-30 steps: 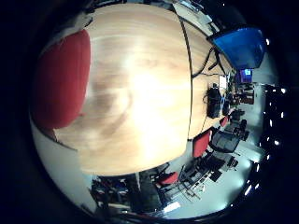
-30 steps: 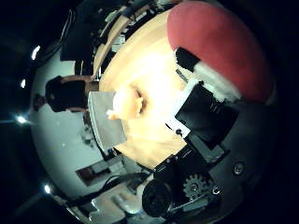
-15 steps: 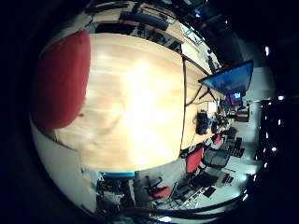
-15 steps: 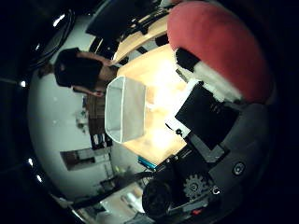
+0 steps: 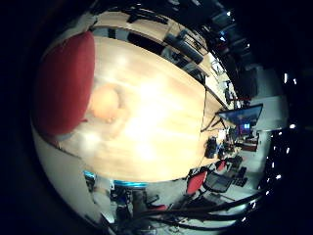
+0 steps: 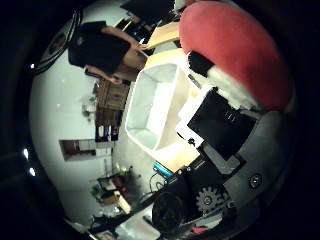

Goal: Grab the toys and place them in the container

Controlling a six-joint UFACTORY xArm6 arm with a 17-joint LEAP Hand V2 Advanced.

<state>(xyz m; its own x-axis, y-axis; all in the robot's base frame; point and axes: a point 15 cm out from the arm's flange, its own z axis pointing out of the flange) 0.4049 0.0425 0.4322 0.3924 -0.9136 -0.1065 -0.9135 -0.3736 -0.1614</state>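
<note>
A red pad of the robot's hand fills the upper right, above a white container [image 6: 155, 107] whose inside looks bare, on the wooden worktop [image 5: 161, 127].

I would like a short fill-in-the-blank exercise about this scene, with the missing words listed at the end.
1. The big soft pad of the robot's hand is ____ in colour.
2. The white container holds ____ toys so far.
3. The table has a top made of ____.
4. The small orange toy lies on the ____.

Missing words: red; no; wood; table
</note>
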